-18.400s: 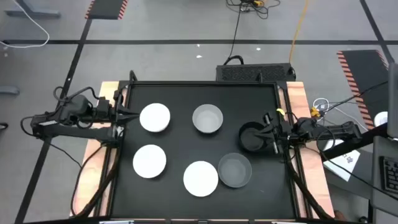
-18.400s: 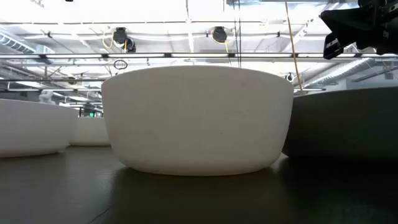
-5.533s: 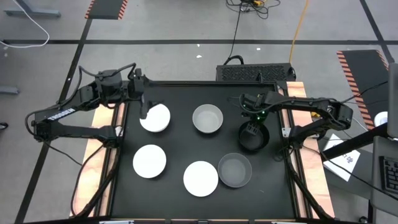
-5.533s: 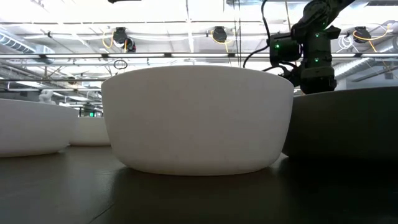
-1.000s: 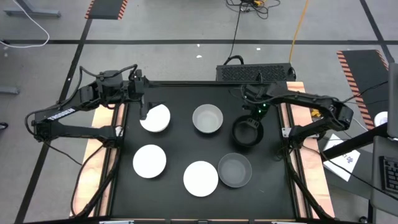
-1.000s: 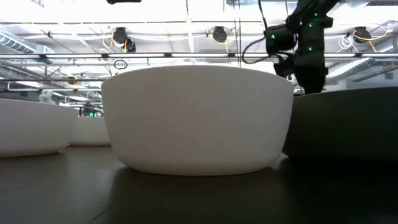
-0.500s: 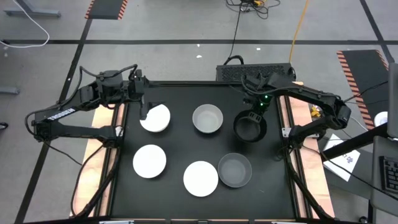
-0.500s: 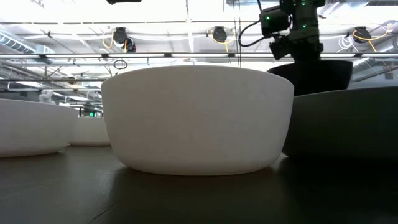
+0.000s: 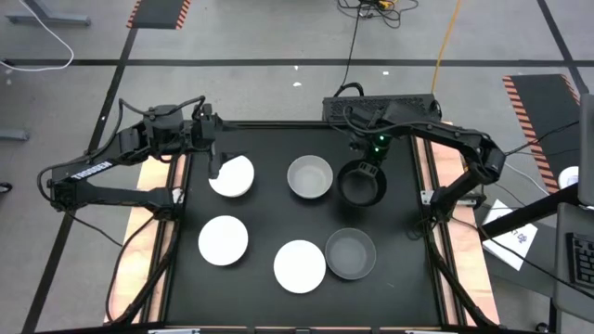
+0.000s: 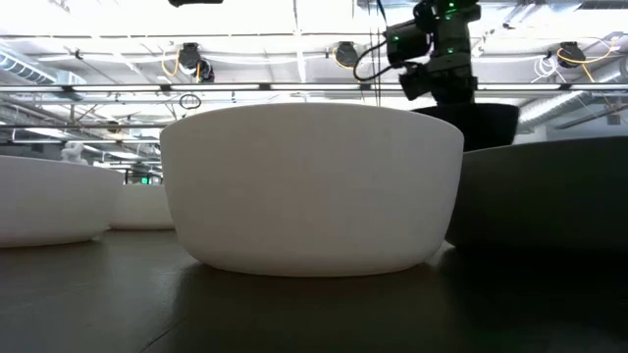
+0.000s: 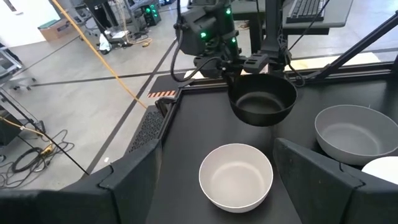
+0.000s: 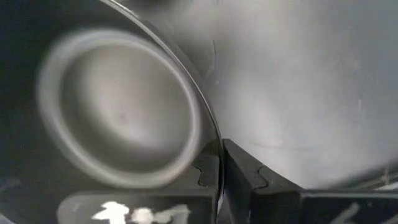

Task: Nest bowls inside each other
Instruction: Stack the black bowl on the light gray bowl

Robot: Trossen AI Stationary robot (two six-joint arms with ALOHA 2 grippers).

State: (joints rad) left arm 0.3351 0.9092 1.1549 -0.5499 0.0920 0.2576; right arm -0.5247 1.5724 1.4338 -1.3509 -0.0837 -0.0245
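Note:
My right gripper (image 9: 364, 165) is shut on the black bowl (image 9: 362, 183) and holds it in the air just right of the far grey bowl (image 9: 310, 176). The left wrist view shows the black bowl (image 11: 262, 99) hanging beyond that grey bowl (image 11: 236, 176). My left gripper (image 9: 215, 167) stands open over the left edge of the far white bowl (image 9: 234, 175). Two more white bowls (image 9: 224, 239) (image 9: 299, 265) and a second grey bowl (image 9: 350, 253) rest on their bases near the table's front. My right gripper pinches the black bowl's far rim (image 12: 214, 149) between its two fingers, one finger inside the wall and one outside. The fingers come from above, pointing down. The bowl (image 10: 486, 123) hangs below them, lifted clear of the table, mouth up and roughly level.
The black tabletop (image 9: 269, 218) has a raised frame around it, with wooden side boards (image 9: 445, 158). A dark box (image 9: 380, 107) sits behind the far edge. In the low view a white bowl (image 10: 312, 186) fills the foreground.
My right gripper has risen and moved toward the table's left edge and slightly toward the far edge, carrying the black bowl. The bowl is now lifted clear and closer to the far grey bowl, still mouth up.

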